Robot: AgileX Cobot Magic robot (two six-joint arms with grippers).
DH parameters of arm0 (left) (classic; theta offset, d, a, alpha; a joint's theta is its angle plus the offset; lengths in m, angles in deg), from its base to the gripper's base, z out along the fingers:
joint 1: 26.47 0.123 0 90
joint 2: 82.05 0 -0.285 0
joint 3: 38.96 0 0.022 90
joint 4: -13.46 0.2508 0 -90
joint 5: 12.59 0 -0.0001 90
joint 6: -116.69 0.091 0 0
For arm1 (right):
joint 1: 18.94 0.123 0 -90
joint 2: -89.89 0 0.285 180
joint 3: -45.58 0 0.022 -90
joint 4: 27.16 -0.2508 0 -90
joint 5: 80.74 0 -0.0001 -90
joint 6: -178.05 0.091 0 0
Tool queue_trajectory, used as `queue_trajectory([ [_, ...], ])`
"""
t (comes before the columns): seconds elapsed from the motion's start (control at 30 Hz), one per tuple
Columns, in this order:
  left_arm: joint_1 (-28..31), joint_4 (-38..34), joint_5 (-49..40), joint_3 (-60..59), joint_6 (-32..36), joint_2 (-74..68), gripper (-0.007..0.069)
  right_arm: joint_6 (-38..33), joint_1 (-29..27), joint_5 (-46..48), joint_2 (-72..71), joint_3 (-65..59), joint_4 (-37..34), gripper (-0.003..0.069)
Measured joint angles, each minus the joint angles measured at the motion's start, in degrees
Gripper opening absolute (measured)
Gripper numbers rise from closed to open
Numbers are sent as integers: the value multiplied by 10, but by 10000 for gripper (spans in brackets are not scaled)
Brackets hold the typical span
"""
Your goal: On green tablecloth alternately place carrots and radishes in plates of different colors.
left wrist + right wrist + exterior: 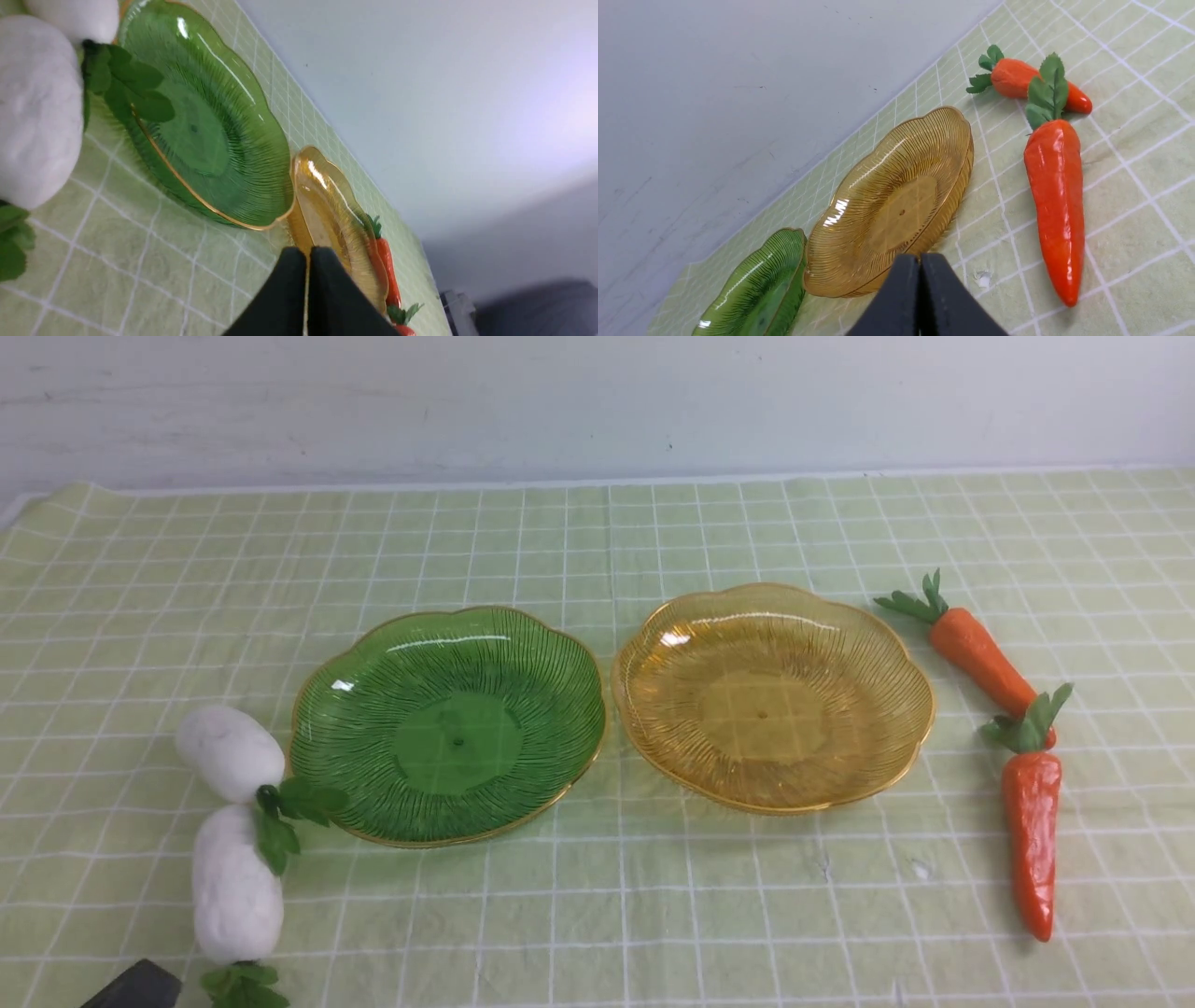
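Left gripper (pixel 307 255), right gripper (pixel 920 261): I see both pinched closed, empty.
Plates: ribbed translucent green plate (pixel 448 728) beside amber plate (pixel 770 695), on gridded pale-green tablecloth (pixel 653 915).
Radishes: two plump white radishes (pixel 229 751) (pixel 235 887) left of the green plate, leaves perhaps touching its rim.
Carrots: two glossy orange carrots (pixel 980 653) (pixel 1032 840) right of the amber plate.

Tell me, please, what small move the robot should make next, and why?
Probably open the right fingers, shut and empty, ready to reach for the nearer carrot. Both the green plate and the amber plate are empty, and that carrot lies loose on the cloth beside the amber plate, on the robot's right.
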Motion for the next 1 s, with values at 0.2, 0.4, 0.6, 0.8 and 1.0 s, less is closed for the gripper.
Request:
queue_trajectory([
  [0.2,0,85,-144,136,46,-136,-8,-44,0,36,39,107,74,-15],
  [0.4,0,183,-313,237,51,-291,-8,14,0,183,176,201,217,-15],
  [0.6,0,218,-384,281,53,-417,-8,71,0,295,330,277,336,-15],
  [0.8,0,223,-385,284,78,-514,-7,48,0,290,509,346,362,-8],
  [1.0,0,223,-378,284,113,-533,-3,-13,0,255,648,386,299,46],
])
